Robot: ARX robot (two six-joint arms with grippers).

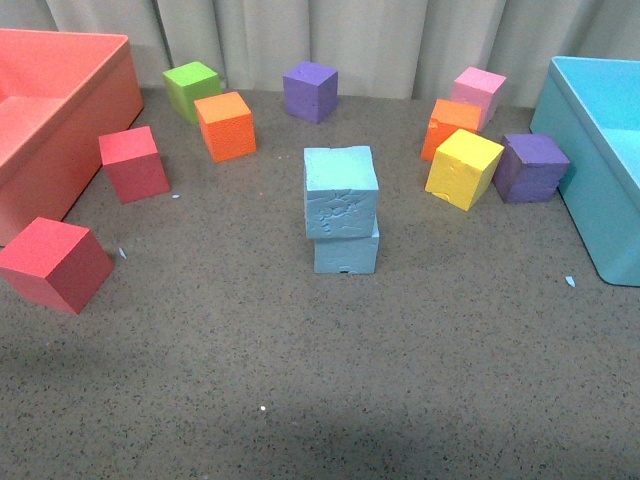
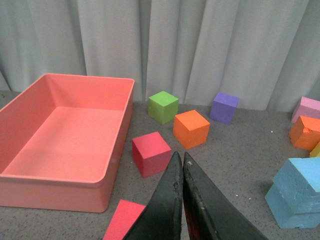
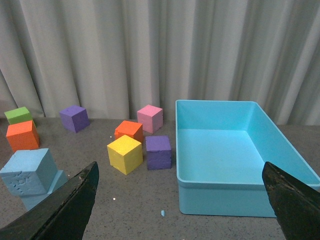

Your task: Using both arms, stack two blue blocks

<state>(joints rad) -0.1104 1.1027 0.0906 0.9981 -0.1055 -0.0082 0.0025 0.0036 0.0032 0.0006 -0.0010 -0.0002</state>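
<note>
Fingers of the left gripper (image 2: pixel 182 165) are pressed together with nothing between them; fingers of the right gripper (image 3: pixel 180 185) are spread wide apart, also empty. Neither arm shows in the front view, so both sit pulled back toward the robot.

Cracked blue block (image 1: pixel 341 192) sits on top of the notched blue block (image 1: pixel 346 248), touching, centre of the mat. Top cube is twisted a bit and overhangs the lower one slightly toward the left-arm side. Stack looks standing and stable; I'd judge the task essentially done.

Key relation: the stack lies ahead of both grippers and between them. From the left fingertips the two blue cubes (image 2: pixel 299 192) are off to the right-arm side and a bit forward, well apart. From the right fingers the stack (image 3: pixel 31 175) is off to the left-arm side, past the left finger (image 3: pixel 75 200), also apart. Neither arm is clearly nearer. No contact anywhere.

If anything's left, it's a nudge to square the top cube; cubes have no long axis, so approach from either side works. Risk: toppling it.
</note>
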